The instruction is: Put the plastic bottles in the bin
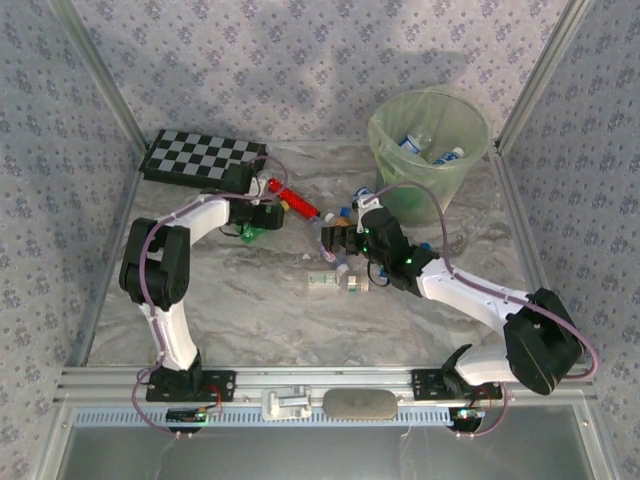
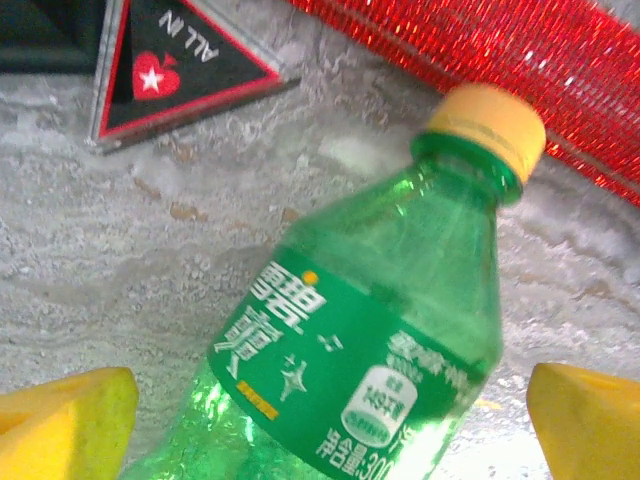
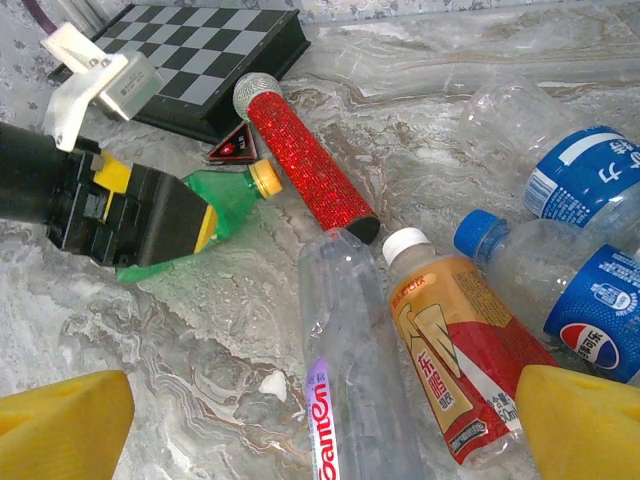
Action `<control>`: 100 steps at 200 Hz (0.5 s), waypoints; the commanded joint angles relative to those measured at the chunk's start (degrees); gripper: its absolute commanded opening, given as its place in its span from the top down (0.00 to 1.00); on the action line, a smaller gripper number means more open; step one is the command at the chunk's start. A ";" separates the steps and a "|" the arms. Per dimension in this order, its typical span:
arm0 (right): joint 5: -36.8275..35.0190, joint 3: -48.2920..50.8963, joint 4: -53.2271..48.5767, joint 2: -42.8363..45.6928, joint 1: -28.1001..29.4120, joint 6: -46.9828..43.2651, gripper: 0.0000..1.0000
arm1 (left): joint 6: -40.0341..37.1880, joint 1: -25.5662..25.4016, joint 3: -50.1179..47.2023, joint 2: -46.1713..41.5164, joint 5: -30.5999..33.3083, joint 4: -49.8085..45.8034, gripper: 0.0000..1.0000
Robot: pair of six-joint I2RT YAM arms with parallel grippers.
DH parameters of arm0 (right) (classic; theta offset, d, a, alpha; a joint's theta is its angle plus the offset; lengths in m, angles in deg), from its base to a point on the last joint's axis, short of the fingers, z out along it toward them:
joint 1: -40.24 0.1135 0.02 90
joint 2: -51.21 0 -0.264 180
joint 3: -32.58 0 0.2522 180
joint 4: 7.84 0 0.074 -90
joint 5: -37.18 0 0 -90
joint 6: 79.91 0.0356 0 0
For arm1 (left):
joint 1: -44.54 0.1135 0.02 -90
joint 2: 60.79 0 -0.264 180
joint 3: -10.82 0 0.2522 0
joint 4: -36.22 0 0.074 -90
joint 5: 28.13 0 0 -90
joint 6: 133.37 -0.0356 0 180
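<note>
A green plastic bottle (image 2: 370, 330) with a yellow cap lies on the marble table. My left gripper (image 2: 330, 430) stands open over it, one yellow fingertip (image 2: 65, 425) on each side of its body, and from above the left gripper (image 1: 262, 222) sits beside the checkerboard. My right gripper (image 3: 320, 430) is open above a clear bottle (image 3: 350, 370) and an orange-labelled bottle (image 3: 460, 350). Blue-labelled bottles (image 3: 590, 180) lie to their right. The pale green bin (image 1: 430, 140) at the back right holds a few bottles (image 1: 415, 143).
A red glittery stick (image 3: 305, 160) lies between the green bottle and the clear one. The black-and-white checkerboard (image 1: 200, 158) sits at the back left with a small black triangular card (image 2: 170, 60) by it. Two small bottles (image 1: 335, 284) lie mid-table.
</note>
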 commanded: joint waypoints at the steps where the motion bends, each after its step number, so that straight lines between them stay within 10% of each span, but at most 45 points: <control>1: 0.50 -2.11 -0.24 -0.46 0.14 0.17 0.00 | -0.69 -0.99 -1.26 -2.16 1.53 -1.08 0.01; 59: 0.75 -2.20 -0.06 -0.63 0.19 0.53 0.00 | -0.90 -1.95 -2.88 -1.96 1.80 -1.31 0.11; 100: 1.07 -2.29 -0.31 -0.54 0.18 0.79 0.00 | -0.90 -2.14 -2.69 -1.79 2.57 -1.28 0.36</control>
